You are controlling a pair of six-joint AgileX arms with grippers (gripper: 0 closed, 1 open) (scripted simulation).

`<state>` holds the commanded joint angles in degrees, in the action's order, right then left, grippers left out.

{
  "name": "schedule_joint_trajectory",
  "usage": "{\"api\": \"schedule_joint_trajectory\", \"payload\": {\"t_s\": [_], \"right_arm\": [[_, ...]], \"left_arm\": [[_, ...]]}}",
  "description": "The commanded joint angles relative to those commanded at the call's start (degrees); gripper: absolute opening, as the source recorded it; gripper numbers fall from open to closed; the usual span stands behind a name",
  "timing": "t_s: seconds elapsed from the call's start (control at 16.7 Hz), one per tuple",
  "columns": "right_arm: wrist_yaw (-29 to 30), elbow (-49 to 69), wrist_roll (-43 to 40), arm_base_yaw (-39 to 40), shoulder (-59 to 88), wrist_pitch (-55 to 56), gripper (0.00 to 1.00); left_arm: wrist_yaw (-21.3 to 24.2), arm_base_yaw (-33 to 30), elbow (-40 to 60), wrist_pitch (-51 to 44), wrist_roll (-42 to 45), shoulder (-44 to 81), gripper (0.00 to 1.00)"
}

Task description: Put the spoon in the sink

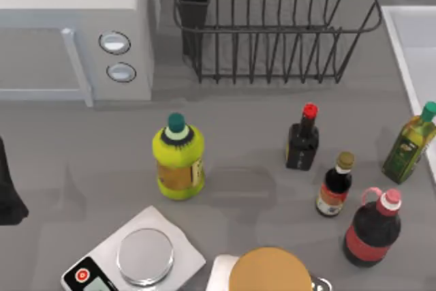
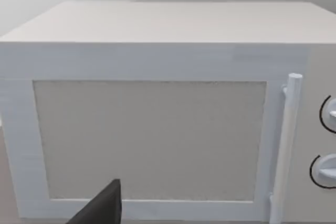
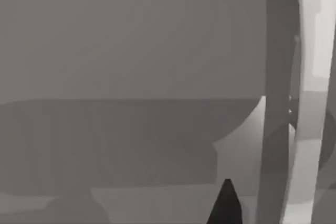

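Grey table (image 1: 82, 161) bears bottles and sink (image 1: 415, 46); tool states cannot be told

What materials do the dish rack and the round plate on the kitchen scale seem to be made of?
The dish rack looks like dark coated metal wire: thin, evenly spaced black bars. The round plate on the scale looks like brushed steel, silvery with soft reflections. Both are rendered, so this is only appearance.

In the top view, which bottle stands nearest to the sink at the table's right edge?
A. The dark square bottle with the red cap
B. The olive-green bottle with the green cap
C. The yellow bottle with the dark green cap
B: the olive-green bottle stands right beside the white rim of the sink at the table's right edge, while the other bottles stand farther left.
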<state>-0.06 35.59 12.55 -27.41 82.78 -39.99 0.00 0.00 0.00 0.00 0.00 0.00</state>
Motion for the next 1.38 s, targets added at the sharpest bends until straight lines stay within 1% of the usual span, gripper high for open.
{"api": "schedule_joint_trajectory", "payload": {"t_s": [0.12, 0.36, 0.48, 0.6, 0.9, 1.02, 1.14, 1.26, 1.38], "right_arm": [[-0.08, 3.02, -0.15, -0.03, -1.47, -4.48, 0.00], [0.00, 10.33, -0.32, -0.18, -5.75, -17.99, 0.00], [0.08, 13.37, -0.37, -0.22, -7.87, -22.46, 0.00], [0.12, 15.00, -0.42, -0.19, -9.26, -24.57, 0.00], [0.09, 15.03, -0.29, -0.10, -9.08, -24.61, 0.00], [0.32, 16.91, 0.41, 0.39, -7.37, -25.17, 0.00], [0.85, 21.20, 1.86, 1.58, -3.32, -26.34, 0.00], [1.65, 27.95, 3.86, 3.40, 3.00, -28.08, 0.00], [2.64, 37.09, 6.25, 5.69, 10.84, -30.25, 0.00]], "left_arm": [[0.00, 0.00, 0.00, 0.00, 0.00, 0.00, 1.00], [0.00, 0.00, 0.00, 0.00, 0.00, 0.00, 1.00], [0.00, 0.00, 0.00, 0.00, 0.00, 0.00, 1.00], [0.00, 0.00, 0.00, 0.00, 0.00, 0.00, 1.00], [0.00, 0.00, 0.00, 0.00, 0.00, 0.00, 1.00], [0.00, 0.00, 0.00, 0.00, 0.00, 0.00, 1.00], [0.00, 0.00, 0.00, 0.00, 0.00, 0.00, 1.00], [0.00, 0.00, 0.00, 0.00, 0.00, 0.00, 1.00], [0.00, 0.00, 0.00, 0.00, 0.00, 0.00, 1.00]]}}
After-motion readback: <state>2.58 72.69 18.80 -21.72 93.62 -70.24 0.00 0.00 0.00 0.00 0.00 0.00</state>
